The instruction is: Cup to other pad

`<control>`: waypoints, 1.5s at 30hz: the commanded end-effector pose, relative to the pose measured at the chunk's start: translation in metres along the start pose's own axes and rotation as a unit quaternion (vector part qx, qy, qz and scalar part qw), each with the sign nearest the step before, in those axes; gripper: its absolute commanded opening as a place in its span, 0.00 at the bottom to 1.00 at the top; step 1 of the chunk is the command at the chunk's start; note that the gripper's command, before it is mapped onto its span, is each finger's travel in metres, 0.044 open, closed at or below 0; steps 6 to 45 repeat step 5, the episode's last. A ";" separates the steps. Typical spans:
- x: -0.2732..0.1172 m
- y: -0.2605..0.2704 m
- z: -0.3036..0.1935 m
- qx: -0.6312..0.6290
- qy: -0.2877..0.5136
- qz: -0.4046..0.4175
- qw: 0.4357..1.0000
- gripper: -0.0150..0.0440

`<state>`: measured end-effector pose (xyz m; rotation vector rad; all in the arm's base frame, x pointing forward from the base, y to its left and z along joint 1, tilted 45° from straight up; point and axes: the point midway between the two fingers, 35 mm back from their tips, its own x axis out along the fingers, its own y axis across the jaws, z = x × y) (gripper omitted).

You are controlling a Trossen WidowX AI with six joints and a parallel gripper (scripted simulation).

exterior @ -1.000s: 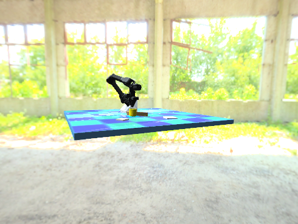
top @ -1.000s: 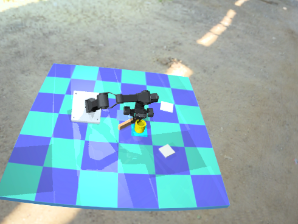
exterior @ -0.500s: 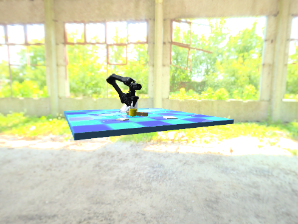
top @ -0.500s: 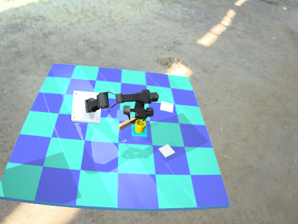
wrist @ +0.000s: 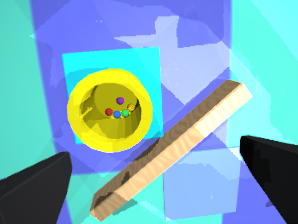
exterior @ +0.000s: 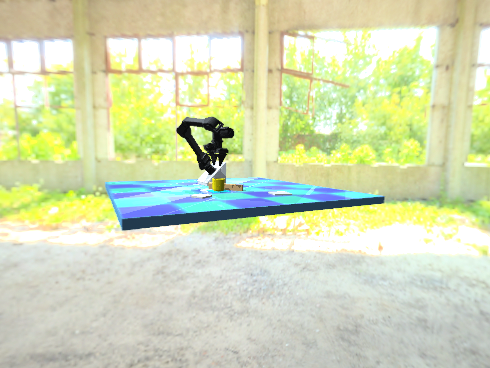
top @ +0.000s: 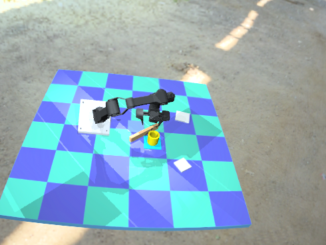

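Note:
The yellow cup [top: 153, 138] [exterior: 218, 184] [wrist: 107, 127] stands upright on the cyan pad [top: 156, 147] [wrist: 112, 60]. Several coloured marbles, such as a green marble [wrist: 125, 113], lie inside it. A pale blue pad [top: 134, 126] [wrist: 200, 185] lies on the other side of the wooden bar, nearer the arm's base. My gripper [top: 152, 124] [exterior: 217, 162] [wrist: 157, 152] is wide open and empty. It hangs above the table, higher than the cup and back toward the base, with no finger touching the cup.
A wooden bar [top: 141, 134] [exterior: 235, 187] [wrist: 175, 145] lies diagonally between the two pads, close beside the cup. One white tile [top: 182, 116] [exterior: 280, 193] and another white tile [top: 182, 164] [exterior: 202, 196] lie farther from the base. The arm stands on a white plate [top: 86, 126].

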<state>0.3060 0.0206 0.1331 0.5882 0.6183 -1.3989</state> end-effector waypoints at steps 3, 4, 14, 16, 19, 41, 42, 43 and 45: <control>-0.005 0.000 0.000 0.000 0.000 0.001 1.000 1.00; -0.005 0.000 0.000 0.000 0.000 0.001 1.000 1.00; -0.005 0.000 0.000 0.000 0.000 0.001 1.000 1.00; -0.005 0.000 0.000 0.000 0.000 0.001 1.000 1.00; -0.005 0.000 0.000 0.000 0.000 0.001 1.000 1.00; -0.005 0.000 0.000 0.000 0.000 0.001 1.000 1.00; -0.005 0.000 0.000 0.000 0.000 0.001 1.000 1.00; -0.005 0.000 0.000 0.000 0.000 0.001 1.000 1.00; -0.005 0.000 0.000 0.000 0.000 0.001 1.000 1.00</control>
